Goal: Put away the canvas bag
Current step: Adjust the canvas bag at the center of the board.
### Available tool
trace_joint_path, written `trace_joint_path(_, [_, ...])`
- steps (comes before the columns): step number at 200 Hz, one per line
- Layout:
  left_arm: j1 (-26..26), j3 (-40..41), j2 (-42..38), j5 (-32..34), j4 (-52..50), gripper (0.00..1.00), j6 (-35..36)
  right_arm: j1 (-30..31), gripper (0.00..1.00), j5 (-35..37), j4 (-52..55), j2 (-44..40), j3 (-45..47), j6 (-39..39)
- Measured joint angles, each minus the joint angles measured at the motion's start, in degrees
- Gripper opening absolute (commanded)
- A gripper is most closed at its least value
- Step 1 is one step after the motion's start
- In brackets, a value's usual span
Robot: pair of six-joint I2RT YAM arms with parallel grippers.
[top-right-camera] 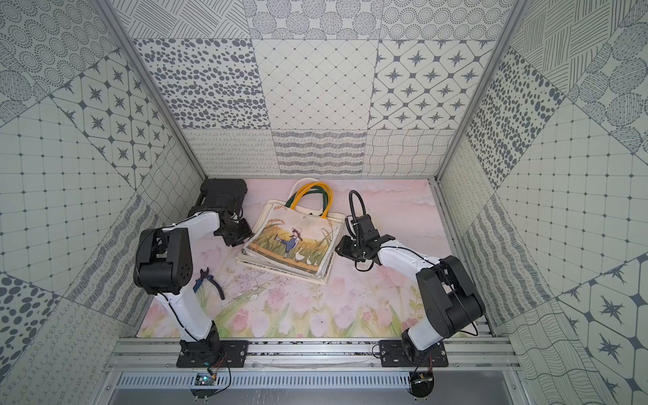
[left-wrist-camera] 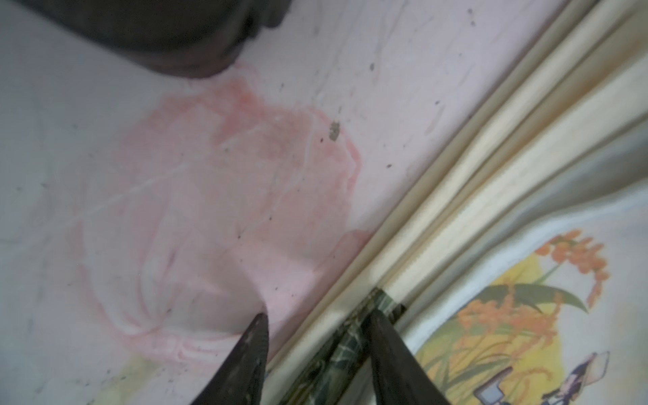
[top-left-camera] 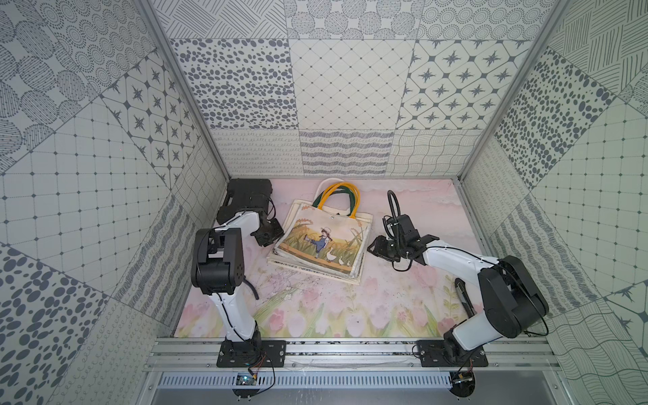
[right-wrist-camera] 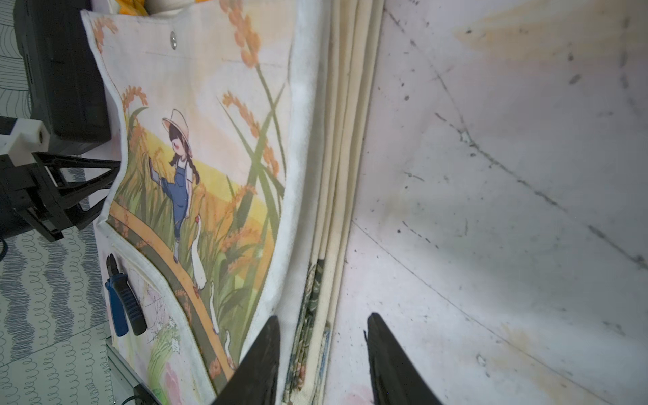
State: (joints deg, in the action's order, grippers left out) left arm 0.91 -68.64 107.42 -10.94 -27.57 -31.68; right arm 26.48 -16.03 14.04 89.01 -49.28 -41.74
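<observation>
canvas bag [top-left-camera: 321,242] flat on stack [top-left-camera: 308,271], handles [top-left-camera: 354,203] twd back wall [top-left-camera: 350,150], L gripper [left-wrist-camera: 319,314] & R gripper [right-wrist-camera: 323,316] fingers apart astride its sides

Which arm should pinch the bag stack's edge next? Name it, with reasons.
Probably left. The left gripper has open jaws straddling an edge of the bag stack, tips at the fabric. The right gripper brackets the opposite edge, but bare mat shows inside its jaws.
</observation>
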Motion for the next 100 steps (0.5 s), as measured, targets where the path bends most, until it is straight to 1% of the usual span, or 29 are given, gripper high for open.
trace_joint_path(29, [2.05,1.92,-1.36,-0.98,1.66,0.47,-1.07,-4.17,0.44,-0.24,0.70,0.02,-0.22,-0.90])
trace_joint_path(55, [4.57,5.55,-4.04,-2.84,2.16,0.47,-2.58,-7.56,0.44,-0.28,2.27,0.00,-0.90,-0.81])
trace_joint_path(100, [8.94,11.56,-9.18,-5.95,2.01,0.47,-5.46,-11.34,0.44,-1.25,3.78,-1.20,-0.98,0.46])
